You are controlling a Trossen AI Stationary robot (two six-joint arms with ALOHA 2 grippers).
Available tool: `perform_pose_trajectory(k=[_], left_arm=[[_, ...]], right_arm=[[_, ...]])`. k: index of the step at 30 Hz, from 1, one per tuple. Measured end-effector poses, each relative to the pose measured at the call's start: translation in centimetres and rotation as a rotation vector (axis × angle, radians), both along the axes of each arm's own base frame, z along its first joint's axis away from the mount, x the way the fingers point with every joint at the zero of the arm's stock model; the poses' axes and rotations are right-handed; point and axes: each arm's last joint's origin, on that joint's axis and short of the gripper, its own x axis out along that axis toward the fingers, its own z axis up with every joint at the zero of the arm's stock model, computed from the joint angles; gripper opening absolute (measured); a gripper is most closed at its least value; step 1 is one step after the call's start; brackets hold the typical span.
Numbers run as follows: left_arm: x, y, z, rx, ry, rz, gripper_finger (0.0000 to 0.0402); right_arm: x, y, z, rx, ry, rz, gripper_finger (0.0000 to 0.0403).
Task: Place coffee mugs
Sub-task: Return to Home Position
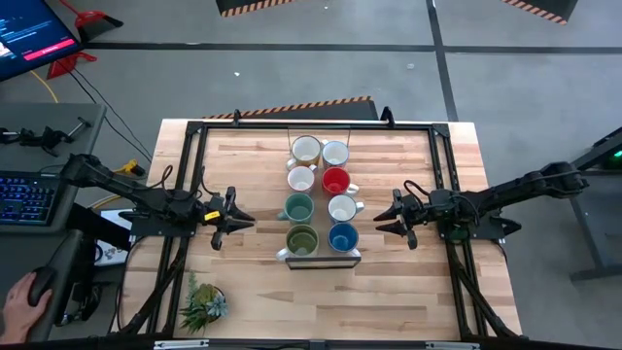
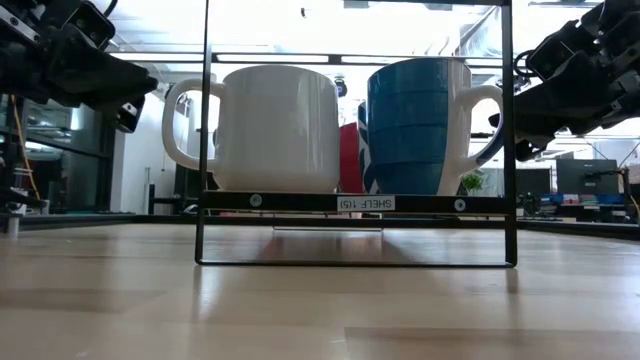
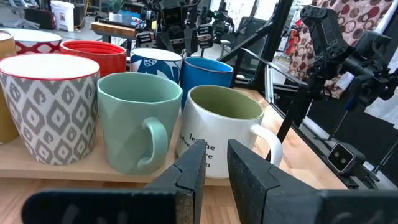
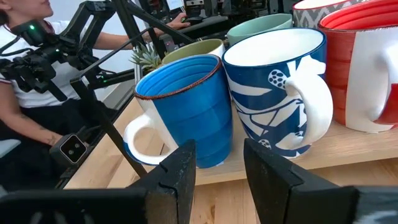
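All eight coffee mugs (image 1: 299,207) sit packed on the shelf (image 1: 321,259) mid-surface; my left tool (image 1: 236,216) and right tool (image 1: 394,216) flank it, both spread, empty. A careless swing could clip the blue mug (image 1: 342,236) by its handle

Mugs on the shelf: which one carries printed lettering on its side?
The white mug with the olive-green inside, at the row's end beside the teal mug, straight ahead of the left gripper. The others' visible sides show only colours or patterns.
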Motion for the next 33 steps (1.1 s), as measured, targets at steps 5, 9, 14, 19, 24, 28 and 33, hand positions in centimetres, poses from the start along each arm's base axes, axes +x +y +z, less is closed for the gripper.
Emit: perform_pose_trajectory(k=[5, 9, 14, 19, 24, 28, 33], left_arm=[[0.00, 0.00, 0.00, 0.000, 0.000, 0.000, 0.0058], [0.00, 0.00, 0.00, 0.000, 0.000, 0.000, 0.0058], [0.00, 0.00, 0.00, 0.000, 0.000, 0.000, 0.0058], [0.00, 0.00, 0.00, 0.000, 0.000, 0.000, 0.0058], [0.00, 0.00, 0.00, 0.000, 0.000, 0.000, 0.0058], [0.00, 0.00, 0.00, 0.000, 0.000, 0.000, 0.0058], [-0.09, 0.23, 0.12, -0.003, -0.009, 0.011, 0.0058]], right_arm=[[0.00, 0.00, 0.00, 0.000, 0.000, 0.000, 0.0119], [0.00, 0.00, 0.00, 0.000, 0.000, 0.000, 0.0119], [0.00, 0.00, 0.00, 0.000, 0.000, 0.001, 0.0119], [0.00, 0.00, 0.00, 0.000, 0.000, 0.000, 0.0119], [0.00, 0.00, -0.01, 0.000, 0.001, 0.000, 0.0119], [0.00, 0.00, -0.01, 0.000, 0.000, 0.000, 0.0119], [0.00, 0.00, -0.01, 0.000, 0.001, 0.000, 0.0119]])
